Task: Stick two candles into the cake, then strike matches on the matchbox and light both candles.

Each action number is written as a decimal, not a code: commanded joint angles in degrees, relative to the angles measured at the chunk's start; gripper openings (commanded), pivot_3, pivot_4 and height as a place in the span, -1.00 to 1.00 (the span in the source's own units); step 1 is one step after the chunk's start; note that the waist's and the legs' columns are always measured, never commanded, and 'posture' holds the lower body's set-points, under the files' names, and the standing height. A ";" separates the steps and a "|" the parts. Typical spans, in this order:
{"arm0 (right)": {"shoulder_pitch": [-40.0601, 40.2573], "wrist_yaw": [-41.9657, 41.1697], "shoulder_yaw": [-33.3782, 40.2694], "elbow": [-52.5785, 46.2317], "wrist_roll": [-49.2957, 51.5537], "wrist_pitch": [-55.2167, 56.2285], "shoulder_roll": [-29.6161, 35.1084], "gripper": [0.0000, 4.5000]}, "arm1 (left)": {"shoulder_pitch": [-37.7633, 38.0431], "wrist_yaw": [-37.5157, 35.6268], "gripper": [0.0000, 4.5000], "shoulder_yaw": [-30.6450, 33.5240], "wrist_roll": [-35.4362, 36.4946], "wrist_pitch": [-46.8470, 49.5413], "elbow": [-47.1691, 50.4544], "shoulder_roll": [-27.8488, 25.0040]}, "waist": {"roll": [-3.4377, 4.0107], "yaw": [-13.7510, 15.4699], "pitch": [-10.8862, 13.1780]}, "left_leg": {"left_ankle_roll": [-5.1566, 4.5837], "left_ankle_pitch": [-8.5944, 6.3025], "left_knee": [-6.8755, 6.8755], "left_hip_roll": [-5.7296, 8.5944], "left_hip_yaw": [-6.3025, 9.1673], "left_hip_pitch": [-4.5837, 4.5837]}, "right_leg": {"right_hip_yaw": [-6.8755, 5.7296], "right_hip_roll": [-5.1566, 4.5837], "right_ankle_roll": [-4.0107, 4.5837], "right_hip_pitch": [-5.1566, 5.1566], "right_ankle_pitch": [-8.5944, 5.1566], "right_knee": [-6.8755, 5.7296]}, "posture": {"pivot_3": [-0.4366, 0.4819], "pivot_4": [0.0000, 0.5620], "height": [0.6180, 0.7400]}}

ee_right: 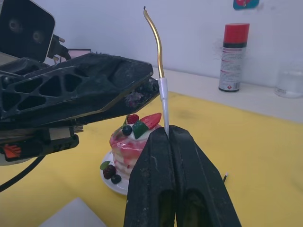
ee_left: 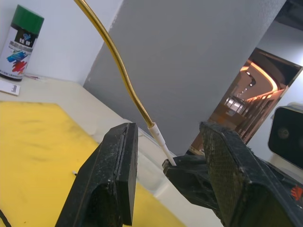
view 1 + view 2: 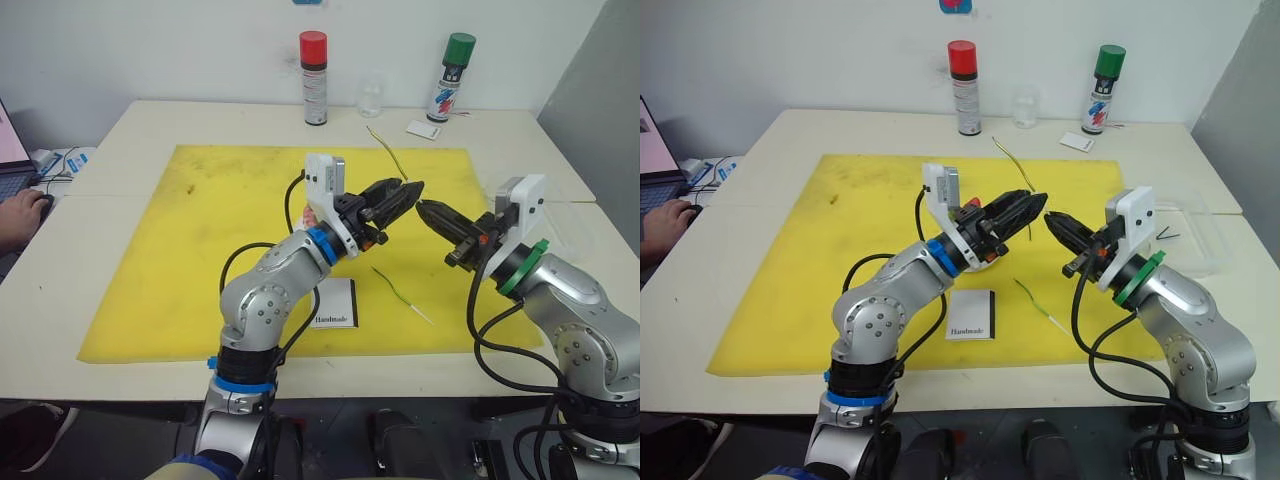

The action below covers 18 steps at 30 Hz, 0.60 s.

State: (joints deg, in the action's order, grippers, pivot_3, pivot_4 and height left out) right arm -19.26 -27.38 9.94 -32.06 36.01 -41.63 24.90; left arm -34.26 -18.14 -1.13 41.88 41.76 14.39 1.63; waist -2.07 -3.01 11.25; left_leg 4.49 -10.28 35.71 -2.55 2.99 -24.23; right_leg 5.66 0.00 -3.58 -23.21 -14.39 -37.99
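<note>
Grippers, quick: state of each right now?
Left gripper: open, holding nothing.
Right gripper: closed on a candle by its white end.

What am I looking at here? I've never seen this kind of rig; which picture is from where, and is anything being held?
This is a humanoid robot with two arms, each ending in a two-fingered black gripper. The two wide pictures come from cameras in its head, looking down over the arms. The two close-ups come from a camera on each wrist.

On the table lies a yellow mat. On it are a small pink cake on a plate, a white matchbox and one thin green candle lying flat. Two spray cans stand at the back, and a person's hand rests at the table's left edge.

The right gripper is shut on the pale end of the other candle, which points upward. The left gripper is open, with a finger on either side of that candle.
</note>
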 commanded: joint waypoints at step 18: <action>0.48 1.03 -0.78 -4.22 2.36 1.40 1.68 -1.00 | -3.36 -0.52 -1.00 1.52 2.36 -1.40 -0.14 2.56 | 0.00 -0.04 0.00 | -0.01 -0.01 -0.02 0.01 0.02 -0.08 | 0.00 0.00 0.01 -0.03 -0.01 0.09 | -0.05 -0.47 1.00</action>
State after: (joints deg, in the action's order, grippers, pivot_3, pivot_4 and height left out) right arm -19.23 -25.90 8.93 -34.07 37.75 -41.27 26.04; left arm -35.75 -19.14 -0.66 42.94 41.11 12.71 3.77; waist -2.07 -3.05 11.25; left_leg 4.47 -10.28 35.70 -2.54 3.01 -24.31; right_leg 5.66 0.00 -3.57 -23.25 -14.40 -37.90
